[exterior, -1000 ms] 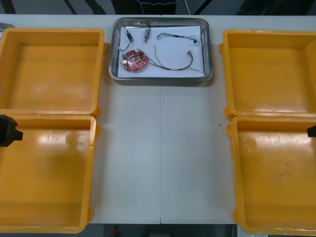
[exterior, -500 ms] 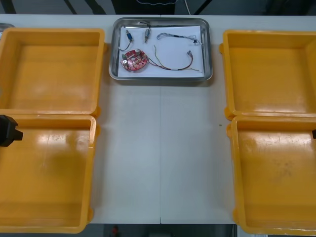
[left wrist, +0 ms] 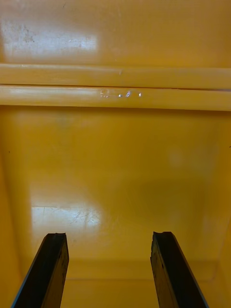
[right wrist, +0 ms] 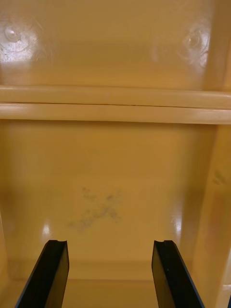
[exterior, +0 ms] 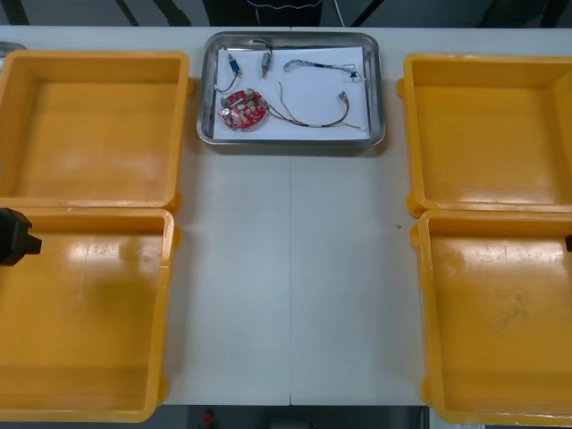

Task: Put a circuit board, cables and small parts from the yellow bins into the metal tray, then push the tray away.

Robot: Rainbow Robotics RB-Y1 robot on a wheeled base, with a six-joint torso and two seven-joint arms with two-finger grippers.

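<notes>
Tray (exterior: 379,89) holds board (exterior: 243,108), cables (exterior: 313,121); left gripper (left wrist: 109,237), right gripper (right wrist: 110,243) well short of tray, spread empty: job likely done.

The left gripper (left wrist: 109,236) has two flat black fingers (left wrist: 50,269), slab-like, broadening away from their squared tips, with a thin pale sheen along the edges. The right gripper (right wrist: 108,242) has matching black fingers (right wrist: 171,274), their tips slightly notched.

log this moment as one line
metal tray: far edge, holds circuit board, cables, small metal parts | left gripper: open over near left bin | right gripper: open over near right bin | stage: tray loaded
</notes>
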